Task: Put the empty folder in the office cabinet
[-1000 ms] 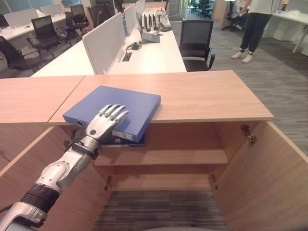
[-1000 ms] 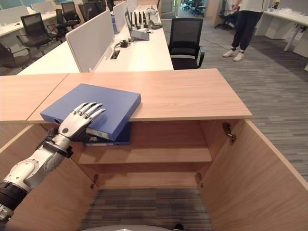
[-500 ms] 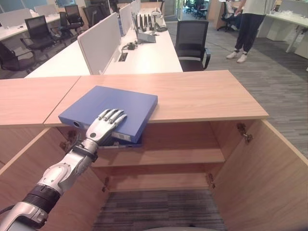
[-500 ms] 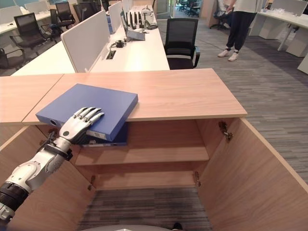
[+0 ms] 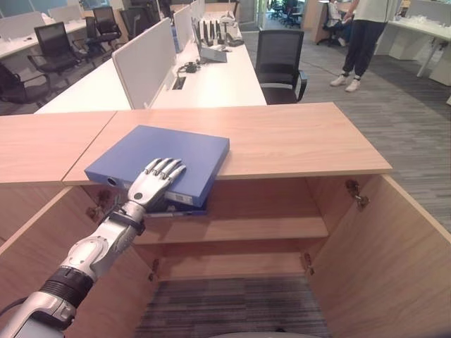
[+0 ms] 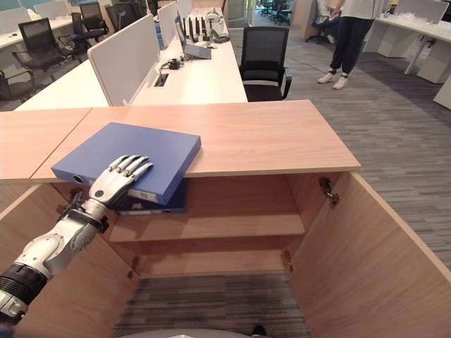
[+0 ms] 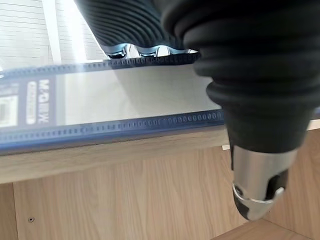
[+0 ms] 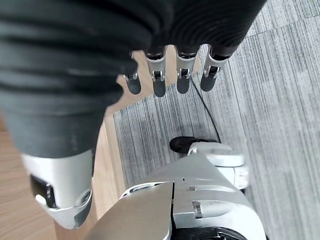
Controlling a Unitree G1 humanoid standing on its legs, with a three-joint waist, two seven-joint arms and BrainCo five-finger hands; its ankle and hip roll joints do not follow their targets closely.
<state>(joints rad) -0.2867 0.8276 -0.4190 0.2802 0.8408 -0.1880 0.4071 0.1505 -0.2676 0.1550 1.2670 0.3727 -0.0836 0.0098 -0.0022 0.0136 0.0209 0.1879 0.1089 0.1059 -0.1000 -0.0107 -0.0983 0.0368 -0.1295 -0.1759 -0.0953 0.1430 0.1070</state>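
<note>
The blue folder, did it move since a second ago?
No. The blue folder stayed about where it was on the cabinet top, under the left hand.

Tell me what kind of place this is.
Looks like an open-plan office: long white desks with divider screens, black swivel chairs, and a wooden cabinet in front with a blue folder on top.

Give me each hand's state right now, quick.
Left hand: open, fingers flat on top of the blue folder, thumb below its edge.
Right hand: open, fingers relaxed, holding nothing.
</note>
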